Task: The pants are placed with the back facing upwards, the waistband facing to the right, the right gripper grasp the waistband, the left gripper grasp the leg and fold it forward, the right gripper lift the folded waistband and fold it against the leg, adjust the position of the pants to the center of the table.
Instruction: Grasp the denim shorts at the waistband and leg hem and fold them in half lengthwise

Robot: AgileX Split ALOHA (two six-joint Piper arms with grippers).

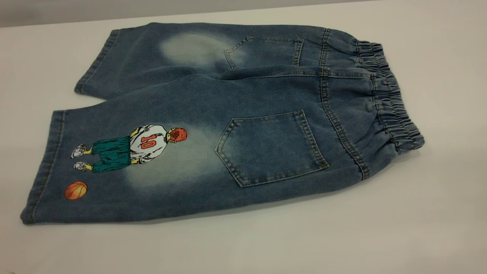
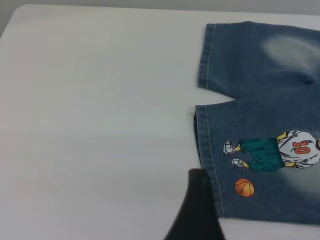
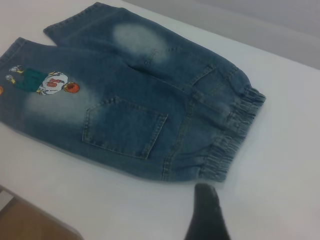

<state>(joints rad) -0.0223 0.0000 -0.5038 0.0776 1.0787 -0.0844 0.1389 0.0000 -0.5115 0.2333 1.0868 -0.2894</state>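
While the pants (image 1: 243,125) lie flat and unfolded on the worktop (image 1: 437,213), we judge grasping not begun; next, tools must take the waistband (image 1: 392,95) and leg (image 1: 114,163); tool spread indeterminable.

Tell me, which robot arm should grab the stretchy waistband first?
The right arm, probably. Its tool hovers just off the waistband of the denim shorts. The left tool sits by the printed leg's hem, at the opposite end.

backdrop: plain flat grey band (image 1: 57,11) running along the far side, nothing on it
brown bit: tan-brown flat patch (image 3: 25,225) lower down, right wrist view only, can't tell the material tbh
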